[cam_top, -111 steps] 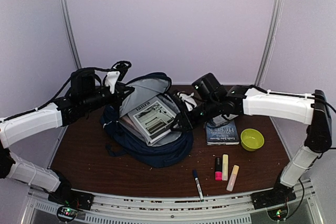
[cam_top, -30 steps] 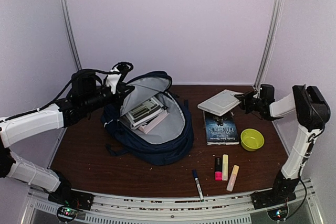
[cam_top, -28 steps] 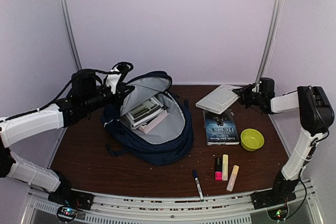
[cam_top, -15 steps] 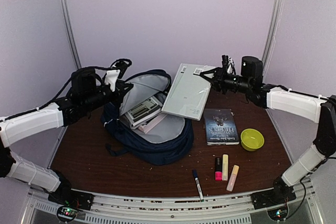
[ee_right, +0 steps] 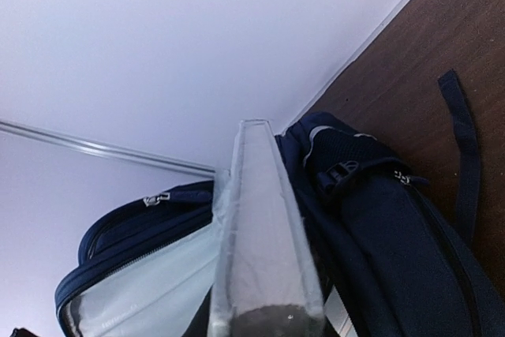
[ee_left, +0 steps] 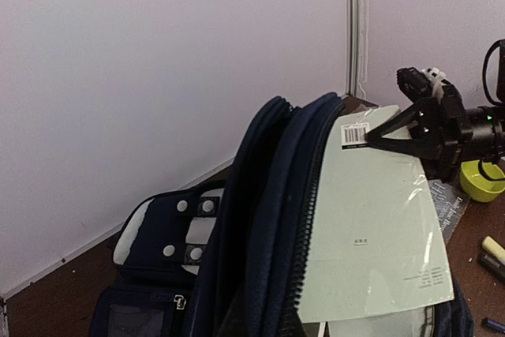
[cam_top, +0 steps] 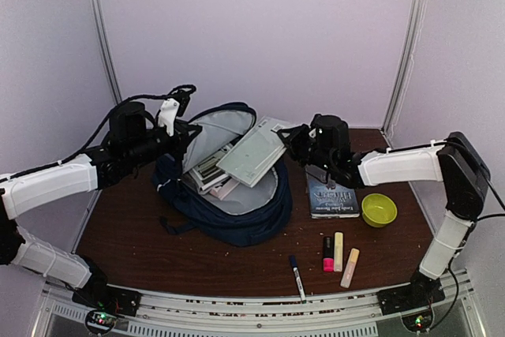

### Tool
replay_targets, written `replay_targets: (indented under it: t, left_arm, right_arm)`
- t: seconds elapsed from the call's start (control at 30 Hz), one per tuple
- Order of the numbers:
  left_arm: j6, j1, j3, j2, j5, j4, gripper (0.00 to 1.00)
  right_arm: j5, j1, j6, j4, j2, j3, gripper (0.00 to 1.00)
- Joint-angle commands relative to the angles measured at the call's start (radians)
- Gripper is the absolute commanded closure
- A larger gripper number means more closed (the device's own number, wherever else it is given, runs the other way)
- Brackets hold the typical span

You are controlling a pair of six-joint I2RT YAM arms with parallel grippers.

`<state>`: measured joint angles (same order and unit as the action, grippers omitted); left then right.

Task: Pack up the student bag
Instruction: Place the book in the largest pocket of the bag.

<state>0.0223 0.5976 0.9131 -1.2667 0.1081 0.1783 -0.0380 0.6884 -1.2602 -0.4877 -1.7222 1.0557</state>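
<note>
Lilac walls (cam_top: 252,37) behind, our right pincer (cam_top: 290,133) grips a pale book (cam_top: 251,155) slanting left into the student bag (cam_top: 237,222). Left pincer (cam_top: 180,125) pinches its rim.

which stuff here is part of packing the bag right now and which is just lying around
In the job now: student bag, held open by the left tool; pale green book, gripped by the right tool at the bag's opening; books already inside.
Lying about, untouched: dark paperback, green bowl, marker, three highlighters, all on the table.
</note>
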Motion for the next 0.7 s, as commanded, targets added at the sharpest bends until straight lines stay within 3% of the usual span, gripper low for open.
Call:
replay_targets:
  t: [0.0, 0.13, 0.23, 0.43, 0.67]
  left_arm:
    - [0.046, 0.003, 0.058, 0.044, 0.104, 0.190, 1.00]
    - [0.056, 0.005, 0.067, 0.033, 0.157, 0.196, 1.00]
    - [0.081, 0.004, 0.082, 0.020, 0.150, 0.209, 1.00]
    - [0.091, 0.002, 0.166, -0.026, -0.034, 0.106, 1.00]
    - [0.096, 0.001, 0.179, -0.048, -0.070, 0.098, 1.00]
  right_arm:
    - [0.239, 0.019, -0.076, -0.211, -0.055, 0.103, 1.00]
    - [0.393, 0.055, -0.034, -0.190, -0.080, 0.133, 1.00]
    - [0.482, 0.085, 0.044, -0.148, -0.104, 0.177, 0.88]
    - [0.428, 0.145, 0.172, -0.062, -0.139, 0.205, 0.69]
    - [0.243, 0.150, 0.349, 0.069, -0.080, 0.125, 0.50]
